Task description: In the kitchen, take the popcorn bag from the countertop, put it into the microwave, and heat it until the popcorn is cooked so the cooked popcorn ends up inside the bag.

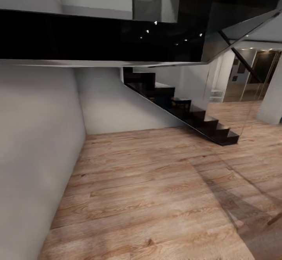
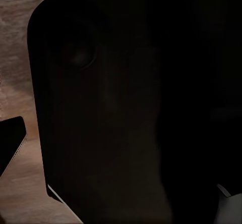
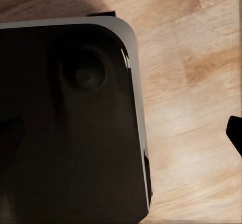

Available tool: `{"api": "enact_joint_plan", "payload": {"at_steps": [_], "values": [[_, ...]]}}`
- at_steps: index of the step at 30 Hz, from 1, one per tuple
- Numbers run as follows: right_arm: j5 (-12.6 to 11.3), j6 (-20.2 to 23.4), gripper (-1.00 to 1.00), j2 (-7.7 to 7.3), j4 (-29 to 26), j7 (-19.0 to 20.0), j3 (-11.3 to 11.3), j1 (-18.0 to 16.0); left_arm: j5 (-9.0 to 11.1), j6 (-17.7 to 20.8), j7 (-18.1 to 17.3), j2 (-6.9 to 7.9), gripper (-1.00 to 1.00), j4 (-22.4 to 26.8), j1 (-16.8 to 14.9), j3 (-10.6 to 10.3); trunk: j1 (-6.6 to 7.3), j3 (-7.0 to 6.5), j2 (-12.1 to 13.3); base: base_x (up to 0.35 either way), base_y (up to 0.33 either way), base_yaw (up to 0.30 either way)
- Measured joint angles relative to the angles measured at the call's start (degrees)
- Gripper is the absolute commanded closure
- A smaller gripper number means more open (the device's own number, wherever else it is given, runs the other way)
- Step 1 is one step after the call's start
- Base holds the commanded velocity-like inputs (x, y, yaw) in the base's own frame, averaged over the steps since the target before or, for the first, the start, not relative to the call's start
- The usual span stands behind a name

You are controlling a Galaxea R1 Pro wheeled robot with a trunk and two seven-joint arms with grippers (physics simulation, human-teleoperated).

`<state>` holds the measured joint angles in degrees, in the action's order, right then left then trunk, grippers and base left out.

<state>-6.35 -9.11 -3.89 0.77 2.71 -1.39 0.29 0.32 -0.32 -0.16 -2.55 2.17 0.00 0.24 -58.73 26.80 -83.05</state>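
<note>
Head view is looking down over a wooden plank floor [image 1: 156,197] in a hallway, with a pale wall [image 1: 35,154] closing off the robot's left side and a dark staircase [image 1: 196,119] descending toward the right in the middle distance. A black glossy overhang [image 1: 98,37] is spanning the upper part of the scene. Nothing here is a kitchen fitting, so the robot is judged to be travelling and the task is hardly begun: finding the bag on its worktop, loading it into the microwave and heating it all appear to be waiting ahead.

Both wrist cameras are pointing down at the floor, each largely blocked by a dark rounded body [image 2: 131,108] [image 3: 70,128] that is probably part of the robot's own base, with floorboards showing beside it. Whether either gripper is released or clenched cannot be told, since no fingers are clearly showing, and nothing suggests either is carrying anything.

For moving, the floor straight ahead is running free up to the back wall [image 1: 113,103]. The left wall is standing near, so room is tighter there. The widest opening is lying toward the right, past the foot of the stairs, where the floor is continuing beyond a pale column [image 1: 272,95] into a brighter area.
</note>
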Motion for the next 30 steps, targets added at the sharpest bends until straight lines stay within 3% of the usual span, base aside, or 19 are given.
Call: {"api": "enact_joint_plan", "payload": {"at_steps": [30], "values": [[0.08,0.00,-1.00,-0.06,0.03,0.01,0.00,0.00,0.00,0.01,0.05,0.00,-1.00,0.00,0.00,0.00,0.00,0.00,0.00,0.000,0.000,-0.297]]}}
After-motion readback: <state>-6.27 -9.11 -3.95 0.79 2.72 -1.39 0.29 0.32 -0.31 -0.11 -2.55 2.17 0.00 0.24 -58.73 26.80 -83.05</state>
